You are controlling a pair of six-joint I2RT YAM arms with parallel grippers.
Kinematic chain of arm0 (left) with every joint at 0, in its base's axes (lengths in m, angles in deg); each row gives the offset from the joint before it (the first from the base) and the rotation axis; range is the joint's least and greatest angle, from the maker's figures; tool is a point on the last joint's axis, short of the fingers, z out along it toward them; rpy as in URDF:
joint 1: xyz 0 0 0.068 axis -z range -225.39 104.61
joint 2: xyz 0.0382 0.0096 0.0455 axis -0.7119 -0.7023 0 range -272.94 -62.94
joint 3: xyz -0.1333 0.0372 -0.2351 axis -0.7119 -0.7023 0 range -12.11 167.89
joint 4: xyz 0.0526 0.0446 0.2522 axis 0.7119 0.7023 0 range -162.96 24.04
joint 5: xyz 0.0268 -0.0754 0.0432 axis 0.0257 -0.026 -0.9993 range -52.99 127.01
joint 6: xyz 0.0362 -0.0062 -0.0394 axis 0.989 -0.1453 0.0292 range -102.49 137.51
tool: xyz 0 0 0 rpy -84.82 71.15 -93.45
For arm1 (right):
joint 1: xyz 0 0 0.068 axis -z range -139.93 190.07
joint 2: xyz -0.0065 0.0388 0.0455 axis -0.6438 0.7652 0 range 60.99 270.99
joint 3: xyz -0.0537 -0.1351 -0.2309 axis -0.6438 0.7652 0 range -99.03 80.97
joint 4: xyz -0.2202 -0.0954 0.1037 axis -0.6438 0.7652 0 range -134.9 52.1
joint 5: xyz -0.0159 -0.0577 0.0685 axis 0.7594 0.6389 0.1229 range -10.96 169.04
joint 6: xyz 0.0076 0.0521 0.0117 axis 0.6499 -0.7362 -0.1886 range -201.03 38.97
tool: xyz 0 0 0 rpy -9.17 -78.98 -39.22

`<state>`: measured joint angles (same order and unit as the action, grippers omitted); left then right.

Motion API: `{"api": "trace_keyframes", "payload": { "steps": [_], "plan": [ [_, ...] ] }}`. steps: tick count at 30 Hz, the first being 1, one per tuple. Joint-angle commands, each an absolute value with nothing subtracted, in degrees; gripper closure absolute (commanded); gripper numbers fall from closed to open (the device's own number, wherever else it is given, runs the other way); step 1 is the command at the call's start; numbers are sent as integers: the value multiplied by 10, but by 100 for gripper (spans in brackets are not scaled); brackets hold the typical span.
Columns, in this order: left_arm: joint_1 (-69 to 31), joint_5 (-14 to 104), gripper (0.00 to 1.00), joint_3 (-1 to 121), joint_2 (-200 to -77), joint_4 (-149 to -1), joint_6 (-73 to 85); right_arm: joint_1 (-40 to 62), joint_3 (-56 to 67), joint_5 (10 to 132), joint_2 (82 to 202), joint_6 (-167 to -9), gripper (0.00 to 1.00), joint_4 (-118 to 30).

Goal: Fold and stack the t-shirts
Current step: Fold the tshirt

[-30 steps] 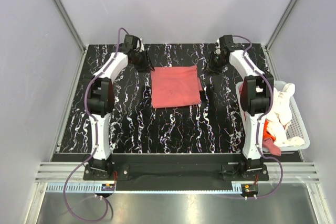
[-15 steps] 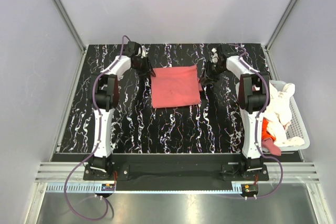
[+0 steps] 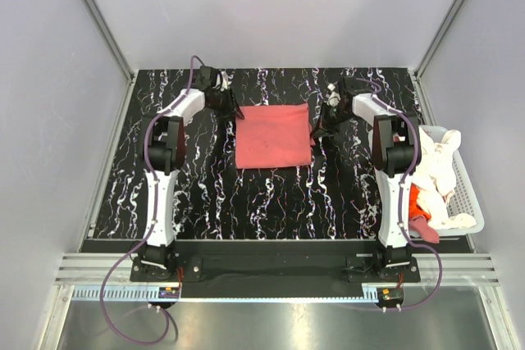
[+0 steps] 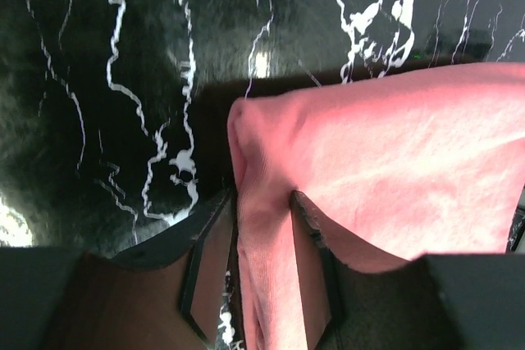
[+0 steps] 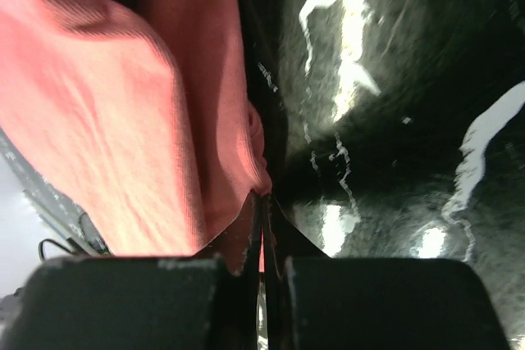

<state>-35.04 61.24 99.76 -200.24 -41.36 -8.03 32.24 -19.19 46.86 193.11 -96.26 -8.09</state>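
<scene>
On the black marbled counter [image 3: 205, 186], well left of the white basket [image 3: 469, 202], lies the pink t-shirt [image 3: 273, 135], soft, light and probably saggy, so corners suit: the left end effector [image 4: 261, 196] is part open around one, and the right end effector [image 5: 262, 198] is pressed tight on another.

This is a robotics lab cell, no question. Plain pale panel walls [image 3: 271, 6] box in the scene on three sides, held in bare aluminium posts [image 3: 98, 18]. In the middle sits a black table [image 3: 271, 194] veined white like marble. Bolted at its near edge: the left arm [image 3: 160, 170] and the right arm [image 3: 394, 170], both white and black. Purple cables [image 3: 123, 317] loop out from their bases over an aluminium rail [image 3: 90, 268]. The only homely things are a salmon-pink t-shirt [image 3: 273, 135] at the far middle and a white slatted basket [image 3: 469, 194] of clothes at the right edge.
</scene>
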Motion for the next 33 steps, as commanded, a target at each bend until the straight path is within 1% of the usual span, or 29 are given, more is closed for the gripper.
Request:
{"api": "trace_keyframes", "payload": {
  "steps": [1, 3, 4, 8, 9, 11, 12, 14, 15, 19, 22, 25, 28, 29, 33],
  "plan": [
    [-351, 592, 59, 963, -1964, -436, -88, 322, -161, 432, 1883, -991, 100, -105],
    [-353, 590, 59, 942, -1957, -449, -93, 322, -125, 406, 1864, -1016, 100, -140],
    [-354, 589, 59, 934, -1955, -454, -96, 322, -85, 400, 1858, -1043, 100, -188],
    [-354, 589, 59, 903, -1943, -484, -110, 322, -18, 419, 1839, -1079, 100, -258],
    [-355, 590, 59, 893, -1943, -488, -117, 322, 4, 424, 1831, -1086, 97, -285],
    [-354, 600, 58, 890, -1934, -494, -120, 322, 20, 418, 1825, -1097, 91, -305],
    [-355, 600, 57, 892, -1929, -495, -118, 322, 25, 420, 1820, -1093, 79, -307],
    [-354, 599, 56, 902, -1907, -491, -115, 322, 26, 422, 1811, -1087, 63, -305],
    [-355, 597, 55, 906, -1897, -489, -111, 323, 28, 427, 1795, -1085, 57, -301],
    [-355, 563, 50, 923, -1849, -452, -102, 323, 15, 478, 1744, -1075, 53, -245],
    [-355, 543, 48, 905, -1792, -419, -94, 323, 11, 496, 1716, -1070, 50, -215],
    [-355, 543, 48, 852, -1746, -415, -104, 323, 17, 507, 1702, -1058, 47, -202],
    [-353, 548, 48, 790, -1708, -415, -114, 316, 14, 486, 1706, -1043, 44, -202],
    [-351, 549, 47, 762, -1702, -418, -119, 310, 10, 482, 1712, -1035, 41, -199],
    [-344, 585, 47, 713, -1698, -429, -125, 291, 0, 487, 1737, -1013, 39, -192]
  ]
}}
